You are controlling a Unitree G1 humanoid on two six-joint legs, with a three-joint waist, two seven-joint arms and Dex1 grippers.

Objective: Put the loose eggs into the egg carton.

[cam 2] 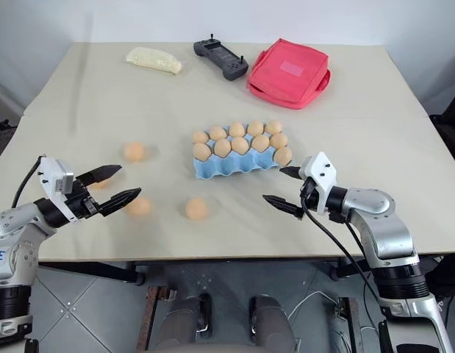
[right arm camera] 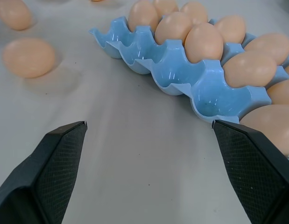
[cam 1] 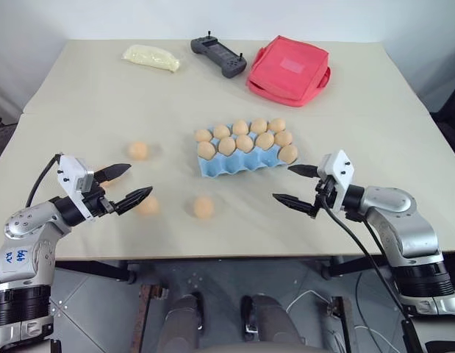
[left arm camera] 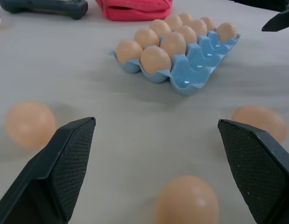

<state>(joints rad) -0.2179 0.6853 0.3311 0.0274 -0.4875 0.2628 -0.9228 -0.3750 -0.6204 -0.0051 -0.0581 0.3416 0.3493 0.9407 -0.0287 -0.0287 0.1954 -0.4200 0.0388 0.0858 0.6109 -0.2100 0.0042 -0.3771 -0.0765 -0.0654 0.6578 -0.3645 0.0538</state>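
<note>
Both grippers, left (cam 1: 126,184) and right (cam 1: 294,185), hover spread and empty over the table (cam 1: 374,132); four loose eggs (cam 1: 203,207) lie beside the nearly full carton (cam 1: 239,165), so the next move is probably grasping one.

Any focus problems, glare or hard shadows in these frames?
Left wrist view: the nearest egg is out of focus; the carton is sharper. Right wrist view: the carton's cups show glossy highlights, and the egg casts a faint shadow. Head views: even light on the table, soft shadows, no glare.
</note>
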